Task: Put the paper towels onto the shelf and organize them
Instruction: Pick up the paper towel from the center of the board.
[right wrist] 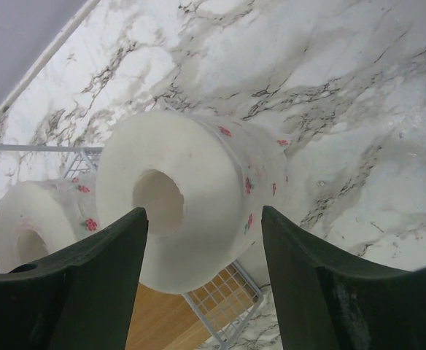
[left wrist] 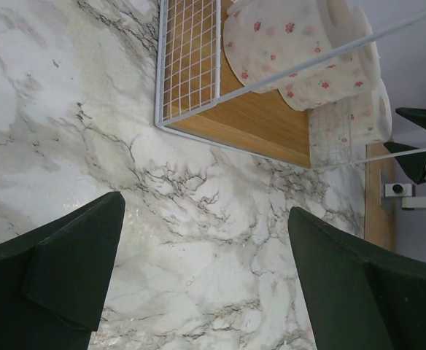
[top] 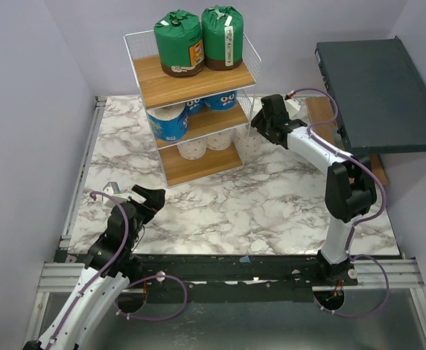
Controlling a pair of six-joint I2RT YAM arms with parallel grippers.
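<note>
The wire shelf (top: 191, 84) stands at the back of the marble table. Two green-wrapped rolls (top: 178, 42) sit on its top board, blue-printed rolls (top: 169, 122) on the middle board, and two white flower-printed rolls (top: 193, 148) on the bottom board. My right gripper (top: 265, 120) is open and empty just off the shelf's right side. In the right wrist view it (right wrist: 204, 211) faces the end of a white roll (right wrist: 198, 168), with a second roll (right wrist: 38, 219) behind. My left gripper (top: 151, 198) is open and empty over bare marble (left wrist: 206, 208), short of the shelf's front corner (left wrist: 271, 124).
A dark grey flat box (top: 377, 95) hangs over the table's back right, above a wooden strip (top: 319, 109). Purple walls close in the left, back and right. The marble top (top: 271, 197) lies between the shelf and the arm bases.
</note>
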